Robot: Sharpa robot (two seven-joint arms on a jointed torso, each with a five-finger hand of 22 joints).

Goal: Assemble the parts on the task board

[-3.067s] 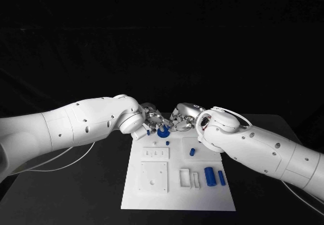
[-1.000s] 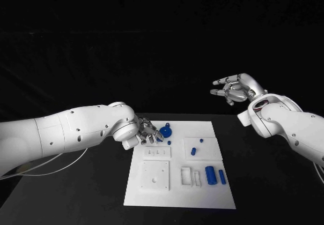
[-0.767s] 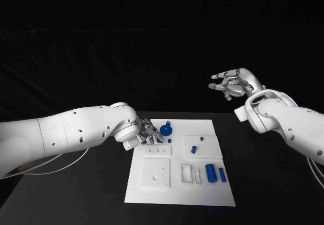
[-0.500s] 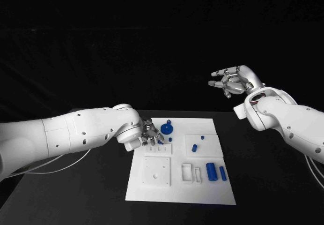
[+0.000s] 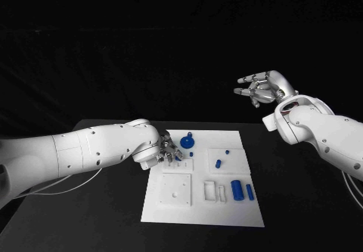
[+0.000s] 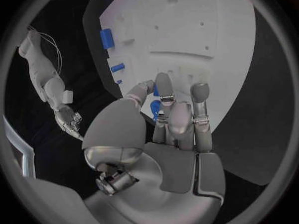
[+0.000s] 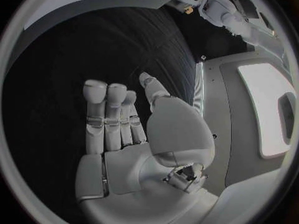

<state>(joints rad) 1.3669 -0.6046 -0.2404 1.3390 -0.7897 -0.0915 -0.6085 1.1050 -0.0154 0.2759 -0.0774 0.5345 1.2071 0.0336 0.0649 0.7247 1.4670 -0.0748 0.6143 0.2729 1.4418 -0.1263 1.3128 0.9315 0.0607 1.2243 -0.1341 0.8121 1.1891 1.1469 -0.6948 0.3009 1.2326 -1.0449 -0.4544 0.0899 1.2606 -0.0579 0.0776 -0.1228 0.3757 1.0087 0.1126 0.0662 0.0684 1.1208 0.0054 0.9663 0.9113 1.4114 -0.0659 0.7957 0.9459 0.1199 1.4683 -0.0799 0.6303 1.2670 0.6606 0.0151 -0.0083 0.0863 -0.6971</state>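
Two white arms reach over the black counter (image 5: 302, 210), and between them we see the white task board (image 5: 234, 210) lying flat in the middle. Our left hand (image 5: 165, 152) is low at the board's far left corner, its fingers (image 6: 163, 92) drawn close together and pointing down toward the board beside a small raised block with slots (image 5: 178, 167). We cannot tell from either view whether those fingers actually pinch anything; in the left wrist view a bit of blue (image 6: 154, 109) shows just behind them, partly hidden. Just beside that hand, on the far part of the board, stands a round blue part with a stem (image 5: 188, 140). Further along we make out a small blue piece (image 5: 217, 163) on a flat square plate, with a tiny blue peg (image 5: 226, 153) near it. Toward the near right of the board two blue cylinders lie side by side, the thicker one (image 5: 236, 189) just left of the thinner one (image 5: 249, 191), next to a pair of narrow white slots (image 5: 214, 191). A larger white square plate (image 5: 174, 192) sits on the near left of the board. Our right hand (image 5: 262, 88) is raised high above the counter, well apart from the board, holding nothing; its fingers (image 7: 107, 112) are loosely curled yet separate from the thumb, so we read them as apart.
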